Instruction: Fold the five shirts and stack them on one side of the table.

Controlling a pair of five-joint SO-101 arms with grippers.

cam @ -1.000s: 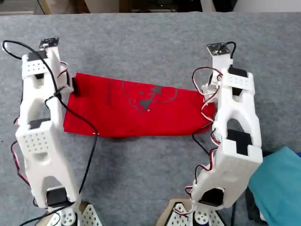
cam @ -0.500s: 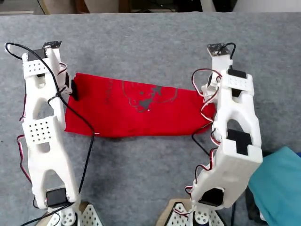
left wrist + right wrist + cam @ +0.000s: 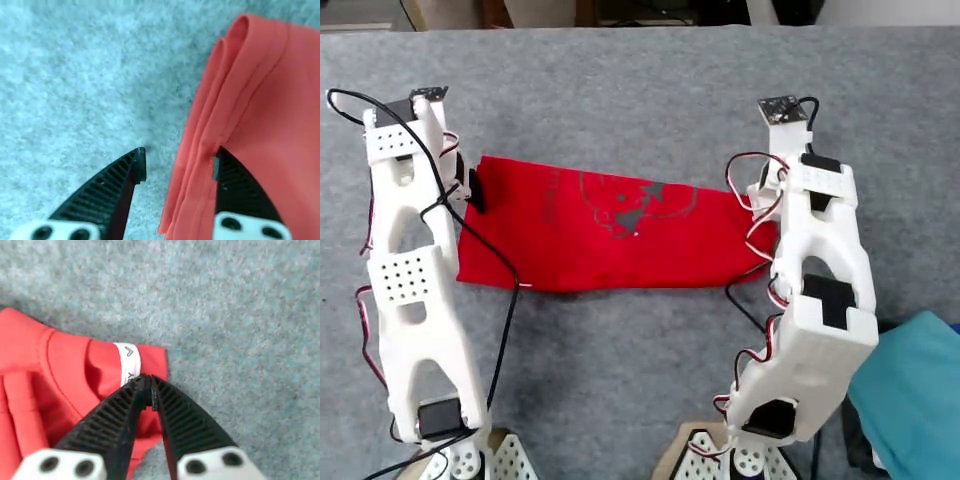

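A red shirt (image 3: 610,235), folded into a long band, lies across the middle of the grey table between the two arms. My left gripper (image 3: 179,157) is open at the band's left end. One finger rests on the grey cloth, the other on the red shirt (image 3: 265,100), and the folded edge lies between them. At the right end, my right gripper (image 3: 148,385) is shut, its tips at the collar of the red shirt (image 3: 65,365) beside the white label (image 3: 129,362). Whether cloth is pinched between them I cannot tell.
A teal shirt (image 3: 910,390) lies bunched at the near right corner of the table. The grey table cover (image 3: 640,90) stretches bare behind the red shirt. Cables hang from both arms over the shirt's ends.
The left arm has sunk lower and stretched out toward the shirt's left end. The right arm has sunk slightly lower. The red shirt has barely shifted.
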